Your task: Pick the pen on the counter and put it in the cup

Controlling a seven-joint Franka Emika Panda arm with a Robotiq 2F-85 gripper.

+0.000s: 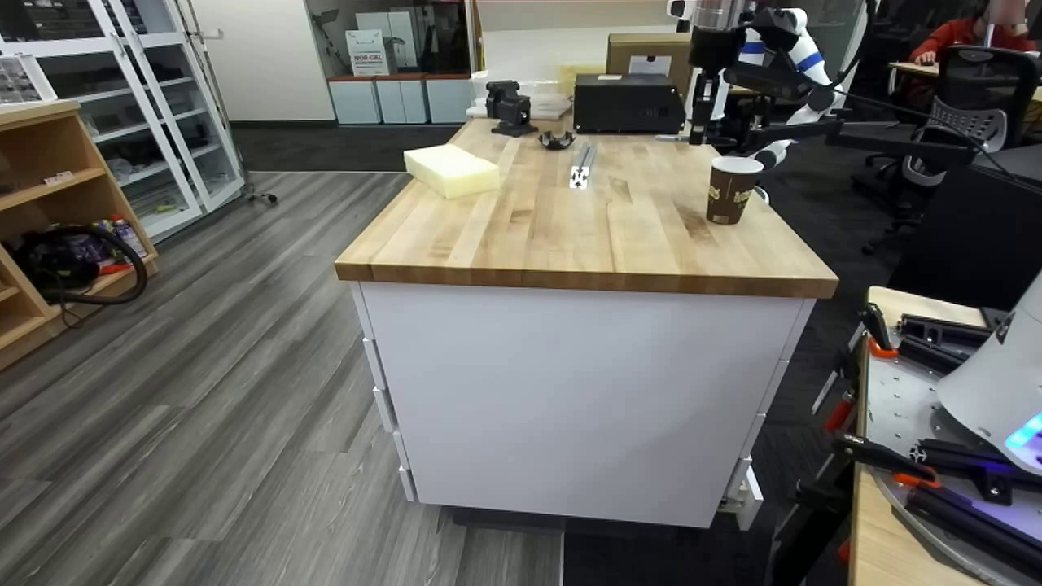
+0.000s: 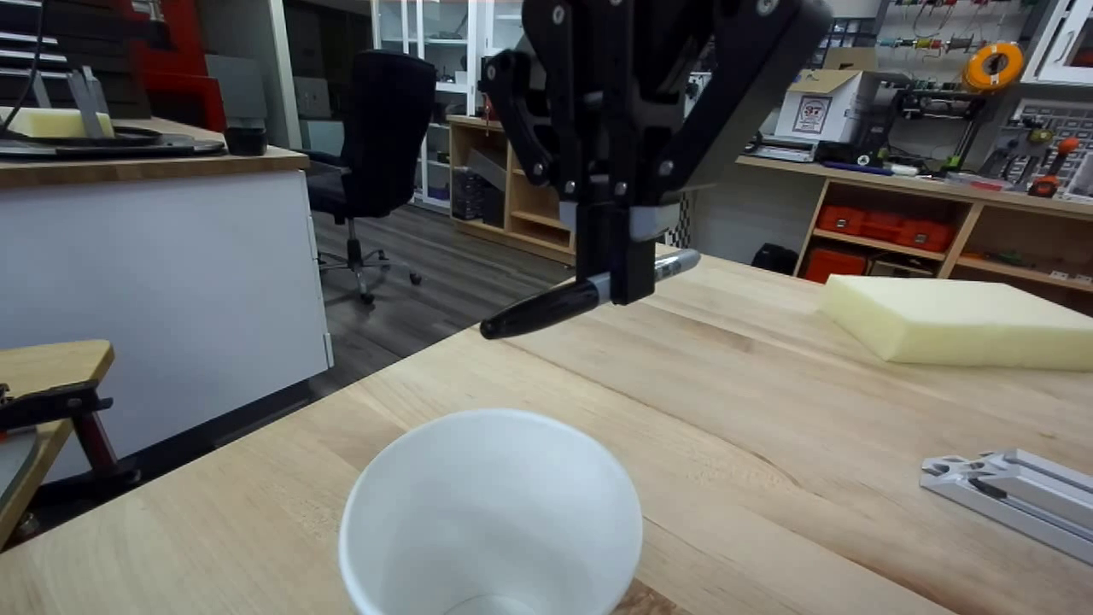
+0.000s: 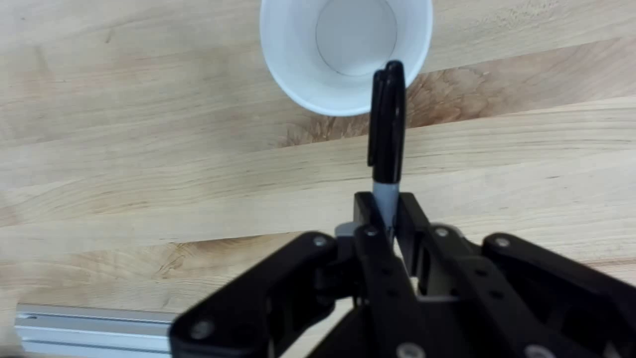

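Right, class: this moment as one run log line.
gripper: shut on pen | cup: upright on counter | pen: above counter, not yet in cup

The place looks like a workshop or robotics lab, with a bit of office mixed in. In an exterior view, the wood-topped counter (image 1: 537, 244) carries a black vise-like tool (image 1: 511, 110) and a length of metal profile (image 1: 583, 165), glass-fronted cabinets (image 1: 145, 106) stand off to the side, and clamps (image 1: 887, 457) sit beside a white robot base (image 1: 997, 382). An exterior view also shows a workbench (image 2: 905, 186) with red cases (image 2: 888, 226) beneath it, an orange reel (image 2: 976, 70) above, and a black office chair (image 2: 380, 128).
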